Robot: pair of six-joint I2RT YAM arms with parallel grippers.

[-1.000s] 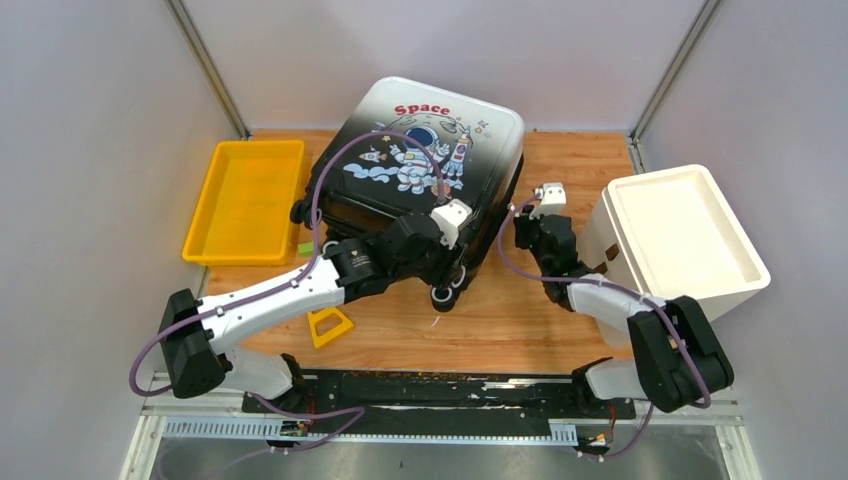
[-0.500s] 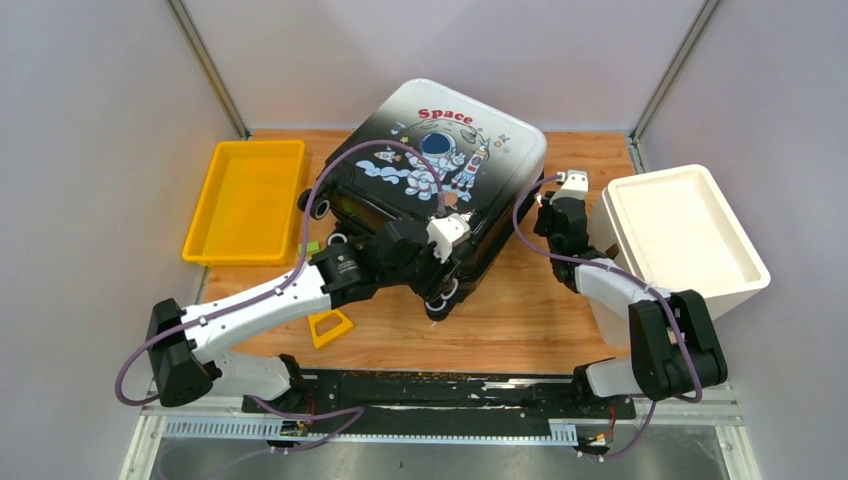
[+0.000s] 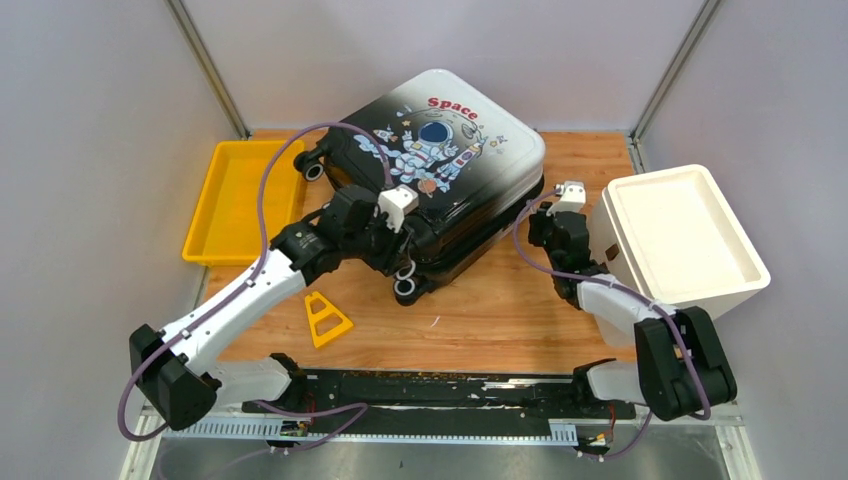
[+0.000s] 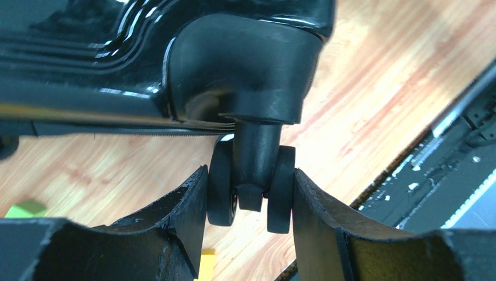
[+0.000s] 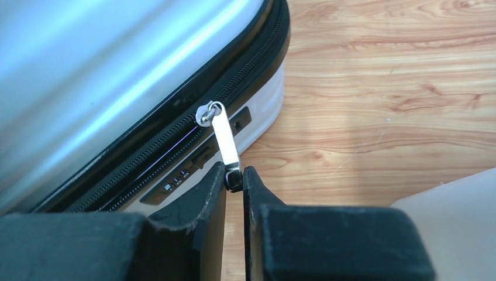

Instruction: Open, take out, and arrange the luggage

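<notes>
The luggage (image 3: 440, 170), a black-to-white hard-shell suitcase with an astronaut and red "Space" print, lies flat and closed at the back middle of the table. My left gripper (image 3: 398, 262) is shut on a black twin caster wheel (image 4: 250, 186) at the suitcase's near corner, one finger on each side of the wheel. My right gripper (image 3: 540, 222) is at the suitcase's right side, shut on the end of the silver zipper pull (image 5: 225, 140). The pull hangs from the black zipper line beside a small combination lock (image 5: 187, 172). The lining is hidden.
A yellow tray (image 3: 240, 200) stands at the left, against the suitcase's back-left wheel. A white bin (image 3: 685, 235) stands at the right, close behind my right arm. A yellow triangular piece (image 3: 326, 320) lies on the wood near the front left. A small green block (image 4: 20, 208) shows by the left fingers.
The left gripper swung left holding the wheel, turning the suitcase clockwise and shifting it towards the yellow tray. The right gripper stayed on the zipper pull, moving back, then slightly forward.
</notes>
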